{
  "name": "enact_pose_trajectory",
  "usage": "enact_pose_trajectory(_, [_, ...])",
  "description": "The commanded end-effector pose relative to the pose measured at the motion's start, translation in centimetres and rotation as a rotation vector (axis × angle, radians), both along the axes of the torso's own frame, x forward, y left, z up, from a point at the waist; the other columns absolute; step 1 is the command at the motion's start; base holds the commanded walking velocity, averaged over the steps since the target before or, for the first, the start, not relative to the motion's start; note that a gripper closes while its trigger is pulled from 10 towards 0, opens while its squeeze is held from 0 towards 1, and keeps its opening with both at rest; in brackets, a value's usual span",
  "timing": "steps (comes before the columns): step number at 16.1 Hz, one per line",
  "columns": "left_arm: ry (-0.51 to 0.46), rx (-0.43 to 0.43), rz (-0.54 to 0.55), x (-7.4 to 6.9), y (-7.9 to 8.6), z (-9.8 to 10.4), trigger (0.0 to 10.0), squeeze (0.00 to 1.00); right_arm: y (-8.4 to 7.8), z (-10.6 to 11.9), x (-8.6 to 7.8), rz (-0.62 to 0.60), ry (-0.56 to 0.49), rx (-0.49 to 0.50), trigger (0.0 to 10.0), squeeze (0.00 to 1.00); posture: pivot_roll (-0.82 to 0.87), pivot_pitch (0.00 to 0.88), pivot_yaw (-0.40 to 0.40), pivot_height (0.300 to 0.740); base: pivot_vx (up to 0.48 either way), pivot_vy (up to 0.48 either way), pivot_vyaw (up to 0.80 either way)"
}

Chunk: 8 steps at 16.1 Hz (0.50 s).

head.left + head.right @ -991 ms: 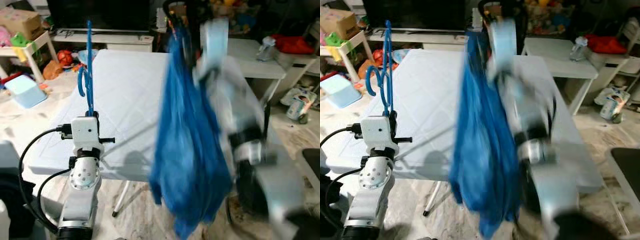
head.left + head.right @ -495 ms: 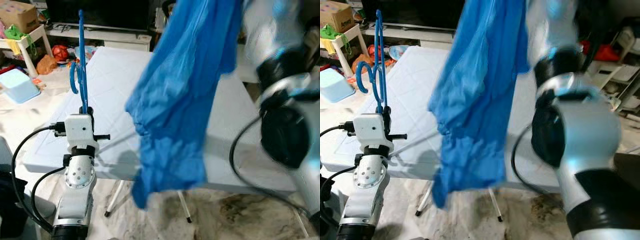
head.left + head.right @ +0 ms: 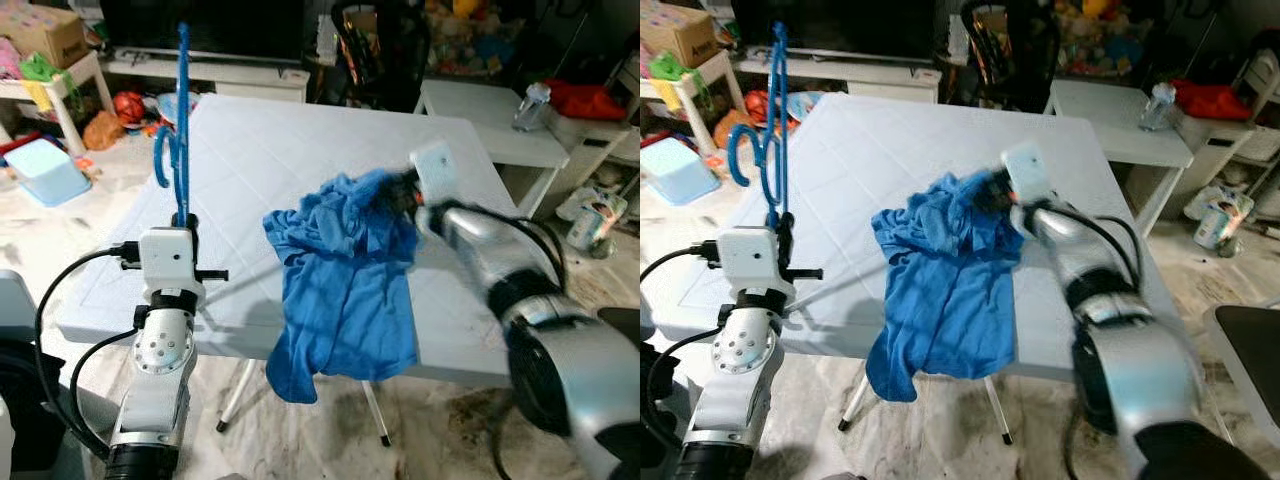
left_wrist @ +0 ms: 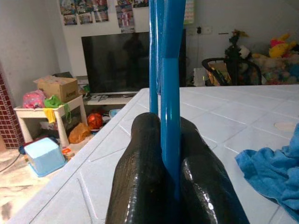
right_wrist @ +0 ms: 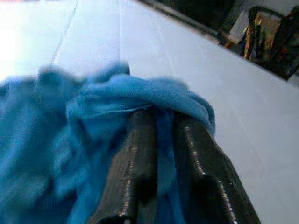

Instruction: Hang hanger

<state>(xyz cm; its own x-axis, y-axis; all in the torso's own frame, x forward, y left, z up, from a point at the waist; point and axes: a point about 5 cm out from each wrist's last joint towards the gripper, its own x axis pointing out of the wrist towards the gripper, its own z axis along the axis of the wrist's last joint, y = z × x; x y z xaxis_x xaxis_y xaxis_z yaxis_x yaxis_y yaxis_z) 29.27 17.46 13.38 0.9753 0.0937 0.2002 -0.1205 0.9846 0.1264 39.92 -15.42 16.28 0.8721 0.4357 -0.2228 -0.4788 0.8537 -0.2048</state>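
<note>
On the robot's left, the left arm rises near the front corner of the white table point(image 3: 250, 150), its wrist pointing forward. The left gripper point(image 4: 170, 186) is clamped tight on the lower bar of a blue hanger point(image 3: 178, 130), which stands upright above the wrist with its hook curling out to the robot's left. From the left wrist view, both black fingers point(image 4: 140, 172) press against the blue bar from either side.

Across the table, the right arm reaches forward and inward, forearm stretched low over the tabletop. The right gripper point(image 5: 159, 140) is buried in a crumpled blue shirt point(image 3: 345, 290), its two fingers pinched on a fold of the cloth near the bunched upper end. That shirt lies on the table's near middle part, rumpled where the gripper holds it, with its lower half draped over the front edge and hanging toward the floor. Hanger and shirt are well apart.
</note>
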Motion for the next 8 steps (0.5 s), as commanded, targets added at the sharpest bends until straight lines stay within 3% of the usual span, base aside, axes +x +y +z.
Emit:
enact_pose_trajectory(1, [0.116,-0.008,-0.009,-0.3,0.0,-2.3,10.0,0.0,-0.9,-0.3,-0.2,-0.007,0.028,0.009,10.0,1.0,-0.02,0.0,-0.078,0.74,0.0,0.0,0.0])
enact_pose_trajectory(4, [0.104,-0.017,-0.035,-0.4,-0.2,-2.0,10.0,0.0,-1.4,-1.0,-0.9,0.041,0.06,0.063,10.0,1.0,-0.02,0.0,-0.07,0.74,0.0,0.0,0.0])
enact_pose_trajectory(6, [0.117,-0.026,-0.058,-0.6,-0.3,-2.3,10.0,0.0,-1.3,-2.3,-2.6,0.203,0.091,0.128,10.0,1.0,-0.03,0.0,-0.068,0.74,0.0,0.0,0.0])
enact_pose_trajectory(8, [0.112,-0.047,-0.095,-0.7,-0.7,-2.3,10.0,0.0,-1.4,-3.2,-4.3,0.33,0.133,0.133,10.0,1.0,-0.03,0.0,-0.065,0.74,0.0,0.0,0.0])
